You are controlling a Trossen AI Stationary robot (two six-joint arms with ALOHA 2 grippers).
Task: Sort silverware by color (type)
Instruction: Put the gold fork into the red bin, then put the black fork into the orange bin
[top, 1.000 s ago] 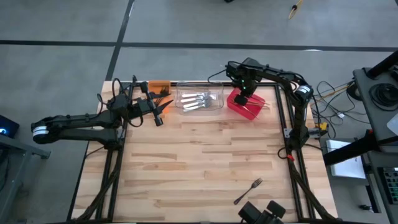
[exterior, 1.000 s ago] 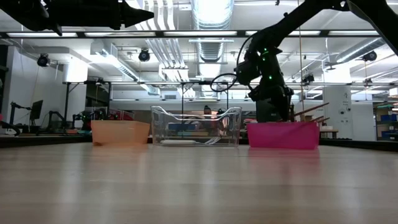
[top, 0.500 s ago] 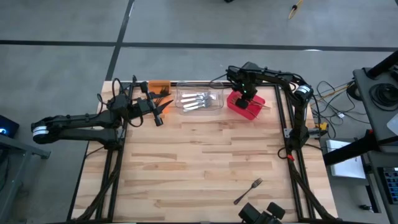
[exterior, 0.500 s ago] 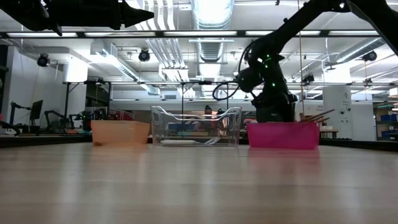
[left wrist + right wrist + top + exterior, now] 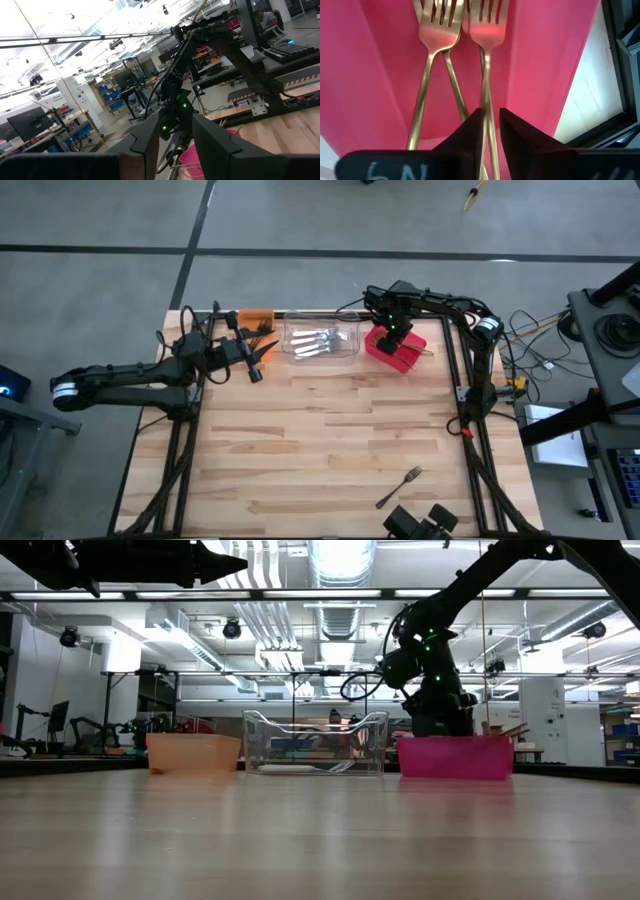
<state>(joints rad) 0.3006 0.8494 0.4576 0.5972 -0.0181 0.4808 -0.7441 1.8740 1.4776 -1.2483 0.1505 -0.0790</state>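
Table room: wooden table (image 5: pixel 330 450) is mostly bare plank; the only thing out in the open is a lone dark fork (image 5: pixel 399 487) near the front edge, toward the right.
Back edge: three bins stand in a row there, orange bin (image 5: pixel 257 317) at left, clear bin (image 5: pixel 321 341) in the middle, red bin (image 5: pixel 396 351) at right, each near its neighbour.
Silverware in the clear bin: silver forks (image 5: pixel 318 343) lie roughly along the row of bins.
Silverware in the orange bin: dark utensils (image 5: pixel 262 328) lie inside, below its rim; their direction is hard to read.
Silverware in the red bin: gold forks (image 5: pixel 442 30) lie overlapping on the red floor, some crossing at an angle, tines away from the wrist camera.
Right gripper (image 5: pixel 489 125): low inside the red bin, fingers a narrow gap apart astride the handle of one gold fork (image 5: pixel 484 60); whether they clamp it, cannot tell.
Left gripper (image 5: pixel 256 360): raised beside the orange bin, fingers (image 5: pixel 215 142) apart, nothing between them.
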